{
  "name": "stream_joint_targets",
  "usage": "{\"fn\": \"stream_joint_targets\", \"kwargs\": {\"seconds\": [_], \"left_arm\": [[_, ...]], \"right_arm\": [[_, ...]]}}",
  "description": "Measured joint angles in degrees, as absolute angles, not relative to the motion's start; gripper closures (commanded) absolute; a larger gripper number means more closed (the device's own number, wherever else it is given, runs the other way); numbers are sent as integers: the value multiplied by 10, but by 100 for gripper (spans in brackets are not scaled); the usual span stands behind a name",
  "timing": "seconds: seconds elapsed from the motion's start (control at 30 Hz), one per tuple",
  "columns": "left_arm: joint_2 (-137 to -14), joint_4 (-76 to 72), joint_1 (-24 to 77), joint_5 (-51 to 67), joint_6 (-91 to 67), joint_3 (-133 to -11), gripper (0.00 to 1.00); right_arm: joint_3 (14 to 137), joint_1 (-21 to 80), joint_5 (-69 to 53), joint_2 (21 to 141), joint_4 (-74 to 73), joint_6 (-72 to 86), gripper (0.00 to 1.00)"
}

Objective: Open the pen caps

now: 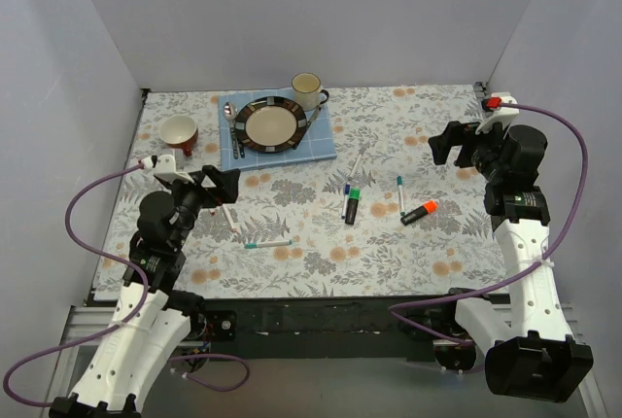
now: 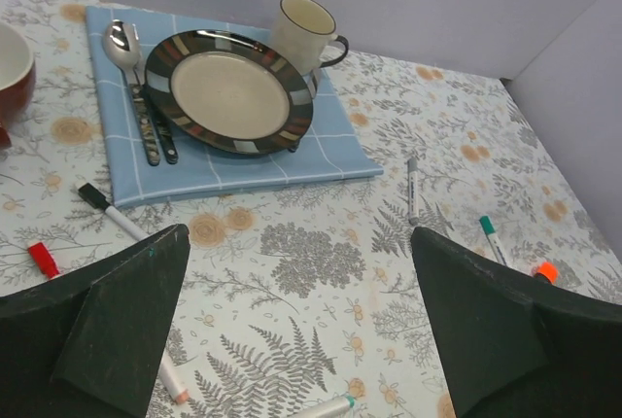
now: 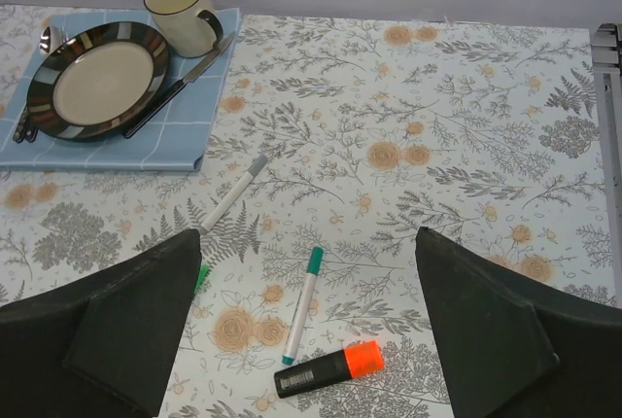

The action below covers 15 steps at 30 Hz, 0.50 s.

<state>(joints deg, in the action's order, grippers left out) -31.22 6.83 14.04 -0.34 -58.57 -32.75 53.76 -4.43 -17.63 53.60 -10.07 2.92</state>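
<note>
Here's the floral worktop (image 1: 408, 117), plain grey walls (image 1: 321, 10) on three sides. The plate (image 1: 271, 124) sits on a blue mat (image 1: 323, 146) at the back, with a cup (image 1: 308, 89) just behind it and a red bowl (image 1: 180, 131) to its left. The pens lie scattered in front of the plate and to its right: a green-capped marker (image 1: 352, 204), a teal-capped pen (image 1: 399, 194), and an orange-capped marker (image 1: 420, 212) furthest right. A grey-tipped pen (image 1: 354, 167) lies nearest the mat. Front-left of the plate there's another white pen (image 1: 267, 243), and a red cap (image 2: 42, 259) lying alone. The left hand (image 1: 222, 183) is spread wide, empty, hovering front-left of the plate with its arm bent up. The right hand (image 1: 457, 144) is spread too, touching nothing, well right of the plate, with the elbow raised and the fingers facing the plate
</note>
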Motion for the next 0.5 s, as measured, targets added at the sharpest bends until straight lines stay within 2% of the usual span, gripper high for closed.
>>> {"fn": "stream_joint_targets", "kwargs": {"seconds": [0.13,0.23,0.37,0.5], "left_arm": [[-327,72,140,40,-595,-333,2],[-342,73,140,69,-598,-339,2],[-360,76,140,99,-598,-340,2],[-365,78,140,116,-598,-340,2]], "right_arm": [[538,-44,-190,537,-101,33,2],[535,-45,-251,544,-96,17,2],[500,-29,-348,553,-79,-47,2],[493,11,-390,585,-96,-131,2]]}}
